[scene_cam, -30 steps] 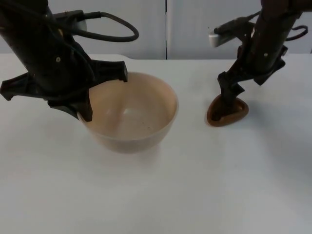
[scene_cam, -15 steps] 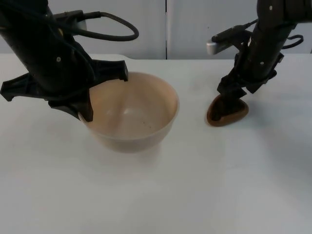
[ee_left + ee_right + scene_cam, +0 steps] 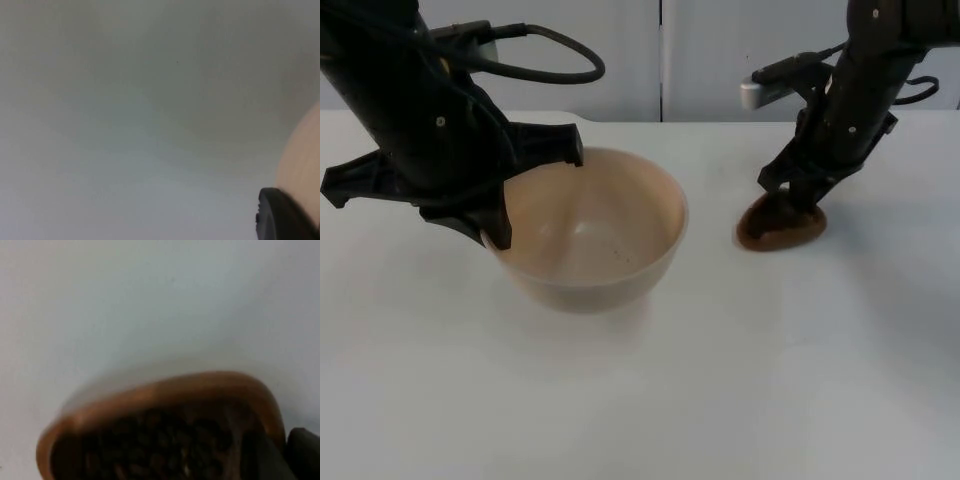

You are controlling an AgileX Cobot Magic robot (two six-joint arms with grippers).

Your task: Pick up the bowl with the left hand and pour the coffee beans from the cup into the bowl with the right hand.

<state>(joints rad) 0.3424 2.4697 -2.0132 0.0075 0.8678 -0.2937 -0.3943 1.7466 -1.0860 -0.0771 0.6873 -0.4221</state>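
A cream bowl is at the table's left centre; whether it rests on the table or hangs just above it I cannot tell. My left gripper is shut on its left rim, one finger inside the bowl. The left wrist view has the bowl's outer wall beside a black fingertip. Right of the bowl stands a small brown cup. My right gripper comes down onto the cup's far rim and is shut on it. The right wrist view looks into the cup, where coffee beans lie.
The white table top stretches bare in front of the bowl and the cup. A grey partition wall closes off the table's back edge.
My right gripper has shut on the cup's rim, and the cup has shifted slightly to the left. The left arm and the bowl have stayed still.
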